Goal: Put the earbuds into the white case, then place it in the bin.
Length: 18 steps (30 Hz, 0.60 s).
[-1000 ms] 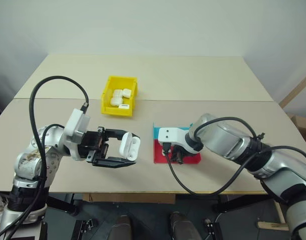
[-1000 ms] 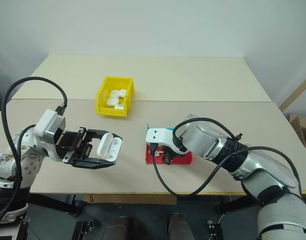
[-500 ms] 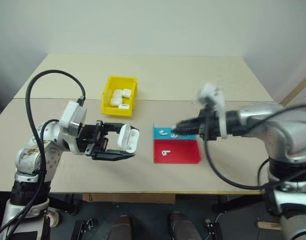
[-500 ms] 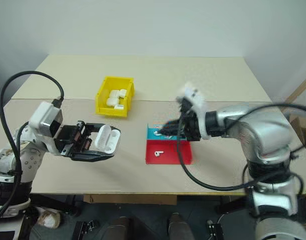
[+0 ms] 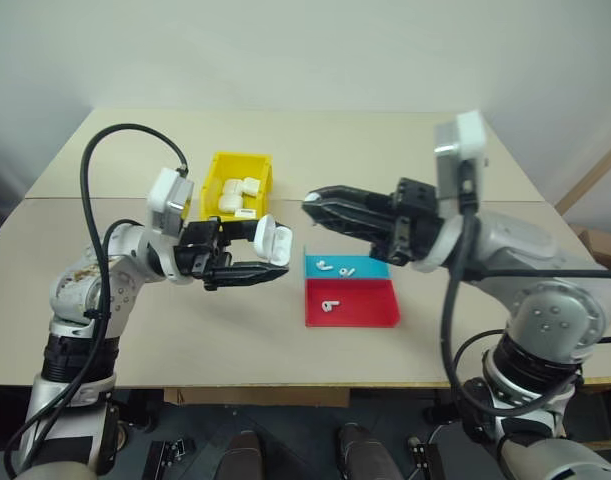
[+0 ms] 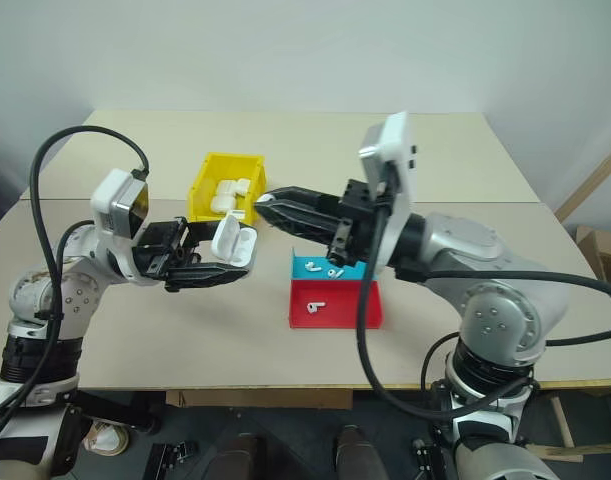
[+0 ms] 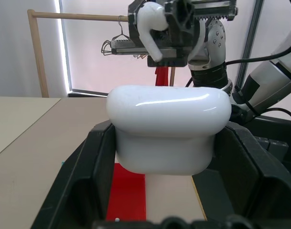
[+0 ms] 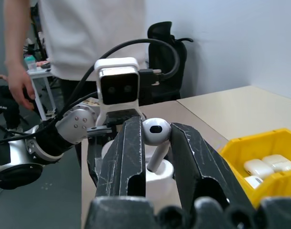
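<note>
My left gripper (image 5: pixel 257 262) is shut on the white case (image 5: pixel 270 244), held above the table with its lid flipped open; the case (image 7: pixel 169 129) sits between the black fingers (image 7: pixel 95 157). My right gripper (image 5: pixel 311 204) points left, its tips just above and beside the case, shut on one earbud (image 8: pixel 155 131). That earbud (image 7: pixel 152 27) hangs stem down. Three more earbuds (image 5: pixel 330 305) lie on the red-and-teal tray (image 5: pixel 370 305). The yellow bin (image 5: pixel 221 172) stands behind the case.
The bin holds several white cases (image 5: pixel 240 190). The tray lies at the table's middle, below my right arm. A seam (image 5: pixel 545 202) crosses the beige tabletop. A person in a white shirt (image 8: pixel 88 33) stands to the left of the table.
My right gripper lifted off the tray with an earbud and swung left, ending near the open case. The left gripper carried the case slightly up and away from me.
</note>
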### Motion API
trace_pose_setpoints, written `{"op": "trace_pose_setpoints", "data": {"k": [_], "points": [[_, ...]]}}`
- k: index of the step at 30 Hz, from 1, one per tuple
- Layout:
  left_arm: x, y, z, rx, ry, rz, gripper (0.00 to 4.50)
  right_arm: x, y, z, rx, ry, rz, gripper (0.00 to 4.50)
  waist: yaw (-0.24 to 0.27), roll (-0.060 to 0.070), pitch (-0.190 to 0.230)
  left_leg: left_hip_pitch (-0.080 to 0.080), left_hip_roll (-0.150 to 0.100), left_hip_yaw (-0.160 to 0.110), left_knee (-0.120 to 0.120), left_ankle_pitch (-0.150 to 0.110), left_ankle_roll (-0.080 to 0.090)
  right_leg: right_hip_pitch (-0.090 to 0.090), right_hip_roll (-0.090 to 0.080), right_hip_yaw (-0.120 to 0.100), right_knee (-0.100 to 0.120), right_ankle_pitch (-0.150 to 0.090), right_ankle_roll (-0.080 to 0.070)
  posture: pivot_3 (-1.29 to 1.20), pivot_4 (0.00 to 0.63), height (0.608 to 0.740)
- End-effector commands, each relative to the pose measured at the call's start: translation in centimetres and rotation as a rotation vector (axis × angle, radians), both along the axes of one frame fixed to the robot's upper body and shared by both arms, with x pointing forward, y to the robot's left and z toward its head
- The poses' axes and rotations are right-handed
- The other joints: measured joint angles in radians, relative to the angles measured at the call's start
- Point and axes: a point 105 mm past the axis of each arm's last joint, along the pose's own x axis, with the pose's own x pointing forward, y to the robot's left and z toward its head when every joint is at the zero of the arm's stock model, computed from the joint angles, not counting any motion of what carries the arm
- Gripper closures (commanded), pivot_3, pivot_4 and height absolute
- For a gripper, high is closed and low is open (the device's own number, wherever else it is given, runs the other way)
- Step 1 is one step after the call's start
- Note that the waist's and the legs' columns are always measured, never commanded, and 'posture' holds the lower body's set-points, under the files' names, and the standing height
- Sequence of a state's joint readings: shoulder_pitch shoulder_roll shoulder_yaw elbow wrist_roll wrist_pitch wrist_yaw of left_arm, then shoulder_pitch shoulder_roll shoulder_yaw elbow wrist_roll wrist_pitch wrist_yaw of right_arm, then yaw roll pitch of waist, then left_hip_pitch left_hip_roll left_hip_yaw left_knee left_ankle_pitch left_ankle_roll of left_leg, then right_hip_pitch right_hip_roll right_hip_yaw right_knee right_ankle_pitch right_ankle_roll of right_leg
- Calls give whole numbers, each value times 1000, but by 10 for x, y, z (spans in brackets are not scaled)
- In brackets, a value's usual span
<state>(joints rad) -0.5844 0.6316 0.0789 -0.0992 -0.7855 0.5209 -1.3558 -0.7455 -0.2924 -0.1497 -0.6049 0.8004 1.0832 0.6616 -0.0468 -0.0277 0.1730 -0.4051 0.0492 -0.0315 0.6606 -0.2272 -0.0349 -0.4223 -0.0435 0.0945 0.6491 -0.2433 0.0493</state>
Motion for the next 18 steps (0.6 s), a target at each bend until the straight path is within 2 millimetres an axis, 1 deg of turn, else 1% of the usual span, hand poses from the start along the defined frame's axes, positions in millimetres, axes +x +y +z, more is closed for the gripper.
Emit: {"op": "trace_pose_setpoints", "data": {"k": [1,3,5,9,12,18], "points": [[-2,0,9,-14,-55,-19,1713,1,9,5,17,-49,-7,3882,0,0,0,0,0,0,0,0,0,0,0,0,0,0,0,0,150,740],[-1,2,9,-16,-57,-21,1713,4,12,4,16,-54,-9,3882,1,0,0,0,0,0,0,0,0,0,0,0,0,0,0,0,150,740],[5,3,5,-16,-56,-19,1713,7,17,3,10,-53,-12,3882,2,0,0,0,0,0,0,0,0,0,0,0,0,0,0,0,150,740],[11,2,1,-19,-63,-19,1713,9,22,-2,-5,-55,-6,3882,2,0,0,-1,0,0,0,0,0,0,0,0,0,0,0,0,150,740],[9,1,2,-19,-75,-22,1713,9,24,-4,-15,-53,0,3882,1,0,0,-1,0,0,0,0,0,0,0,0,-1,0,0,0,150,740],[7,3,8,-24,-89,-31,1713,15,28,-8,-30,-49,-20,3882,1,0,0,0,0,0,0,0,0,0,0,0,0,0,0,0,150,740]]}}
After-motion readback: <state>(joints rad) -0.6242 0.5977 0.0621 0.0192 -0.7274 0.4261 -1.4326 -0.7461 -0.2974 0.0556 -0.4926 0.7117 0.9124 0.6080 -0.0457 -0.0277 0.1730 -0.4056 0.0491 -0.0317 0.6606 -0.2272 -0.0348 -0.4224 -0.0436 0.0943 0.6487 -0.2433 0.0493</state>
